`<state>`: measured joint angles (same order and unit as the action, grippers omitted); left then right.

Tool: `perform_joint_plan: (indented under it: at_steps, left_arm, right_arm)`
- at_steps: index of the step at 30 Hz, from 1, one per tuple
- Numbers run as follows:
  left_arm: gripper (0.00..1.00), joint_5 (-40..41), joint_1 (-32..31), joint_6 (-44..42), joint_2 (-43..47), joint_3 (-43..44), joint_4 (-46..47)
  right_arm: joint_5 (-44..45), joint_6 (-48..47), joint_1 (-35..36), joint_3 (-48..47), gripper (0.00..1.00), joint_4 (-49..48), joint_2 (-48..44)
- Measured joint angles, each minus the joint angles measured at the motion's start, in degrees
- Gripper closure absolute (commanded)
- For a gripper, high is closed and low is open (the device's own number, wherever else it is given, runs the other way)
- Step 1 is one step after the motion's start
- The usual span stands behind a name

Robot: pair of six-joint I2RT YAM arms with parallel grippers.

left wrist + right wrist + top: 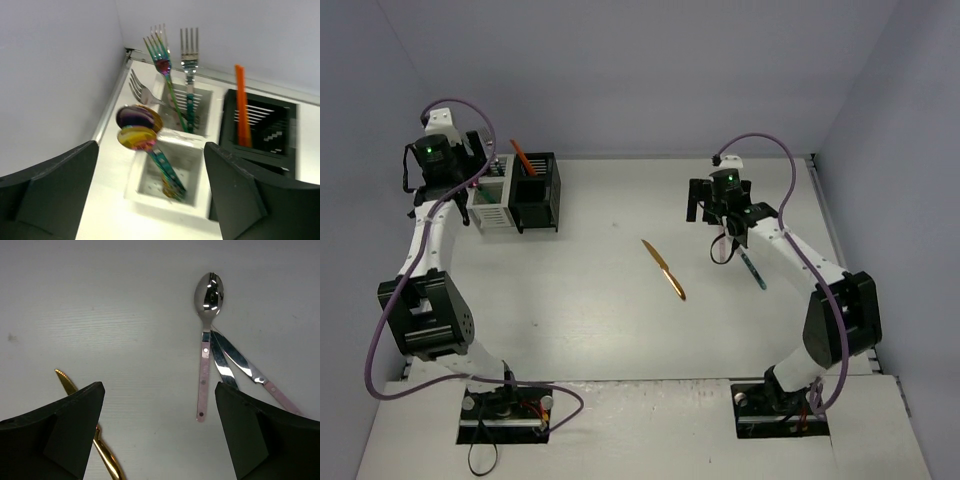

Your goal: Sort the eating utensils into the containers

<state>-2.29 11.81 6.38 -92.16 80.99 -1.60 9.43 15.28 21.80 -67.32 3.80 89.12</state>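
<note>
Upper left of the top view, we see the left gripper (150,150) spread over the white caddy (144,172) holding rainbow spoons (137,137) and forks (164,62); orange chopsticks (242,105) stand in the black caddy (226,125) beside. The right gripper (159,390), also spread, hangs above a pink-handled spoon (205,355).

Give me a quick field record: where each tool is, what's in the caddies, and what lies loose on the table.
left tool: open, empty, above the white slotted caddy
white caddy: iridescent spoons in the near compartment, forks in the far one
black slotted caddy: orange-red chopsticks standing inside
right tool: open, empty, over the table
loose on table: gold knife; silver spoon with pink handle; two more silver pieces fanned beside it, type unclear
</note>
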Motion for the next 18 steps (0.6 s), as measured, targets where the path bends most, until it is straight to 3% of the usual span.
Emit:
perform_joint_plan:
  at_steps: [4,10,18]
  left_arm:
    - [0.13,1.5,-3.7,4.2,4.9,0.6,-7.2]
    - [0.13,2.0,-15.7,7.0,11.7,-1.5,-14.3]
    - [0.13,-2.9,-22.8,11.3,15.5,-8.2,-18.8]
  right_arm:
    - [0.2,3.5,-3.9,-1.2,0.21,1.1,5.1]
    - [-1.5,7.1,-9.9,-1.6,0.37,1.9,12.2]
    - [-3.4,8.7,-10.1,-2.8,0.55,2.3,17.8]
